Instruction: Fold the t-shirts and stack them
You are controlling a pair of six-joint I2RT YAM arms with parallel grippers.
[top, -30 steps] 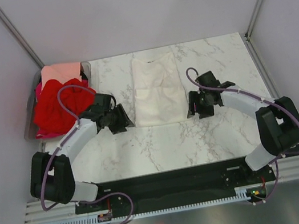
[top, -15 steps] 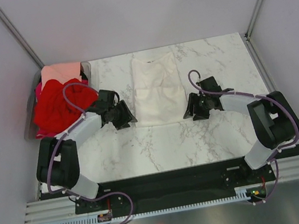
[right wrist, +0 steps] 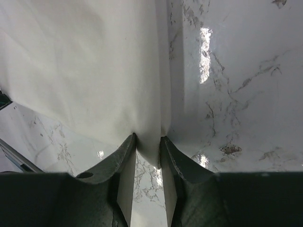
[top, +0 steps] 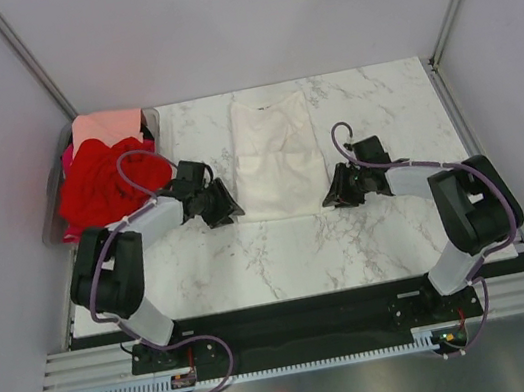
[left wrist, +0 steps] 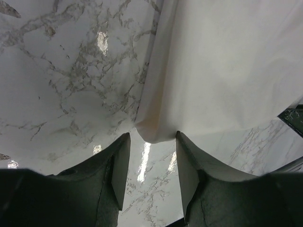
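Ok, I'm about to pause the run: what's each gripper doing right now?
Left gripper: open, straddling a near corner of the cream-white t-shirt, not pinching it.
Right gripper: closing on the cream-white t-shirt's other near corner.

Bare marble table (top: 282, 253) is left open in front of the white shirt (top: 277, 153) and to its right — the far-left corner is blocked by a bin (top: 151, 120) heaped with red shirts (top: 98, 189).

White marble table (top: 282, 253): cream-white t-shirt (top: 277, 153) flat at centre-back; clear bin (top: 151, 120) at far-left corner.
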